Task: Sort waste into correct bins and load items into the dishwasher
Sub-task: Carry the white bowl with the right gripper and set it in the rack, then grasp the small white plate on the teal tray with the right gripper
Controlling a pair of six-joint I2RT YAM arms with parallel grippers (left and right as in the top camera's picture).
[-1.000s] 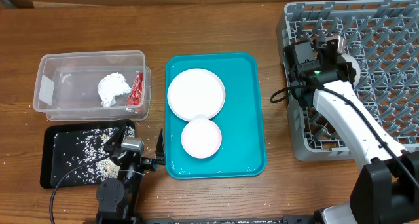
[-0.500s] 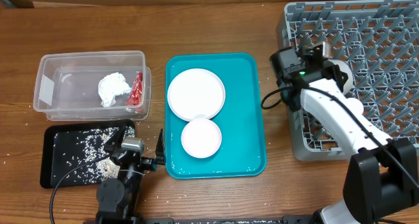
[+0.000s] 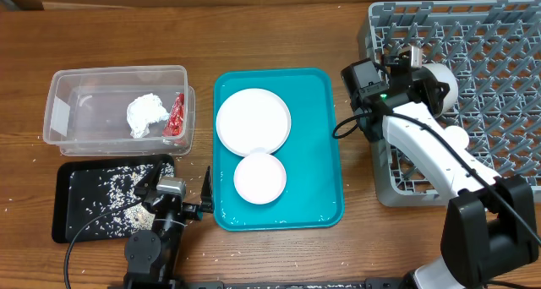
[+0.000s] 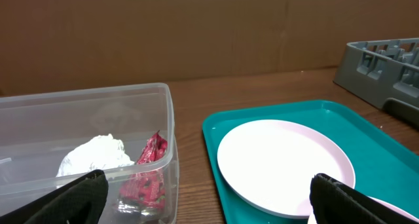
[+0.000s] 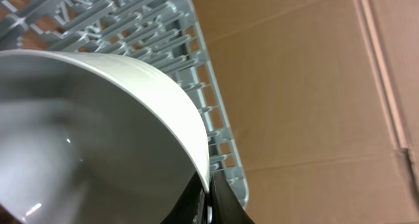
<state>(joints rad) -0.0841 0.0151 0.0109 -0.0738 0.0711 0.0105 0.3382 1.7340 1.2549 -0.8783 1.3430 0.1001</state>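
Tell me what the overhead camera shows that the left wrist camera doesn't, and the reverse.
Only overhead: the black tray scattered with rice, and the right end effector gripping a white bowl. Only left wrist: the brown backdrop rising behind the table. Both: the clear tub holding the napkin and red wrapper, the teal tray with the large plate, plus the grey rack.

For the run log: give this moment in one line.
right claw: shut on bowl, at rack | left claw: open | tub: napkin, wrapper | teal tray: plate, smaller plate
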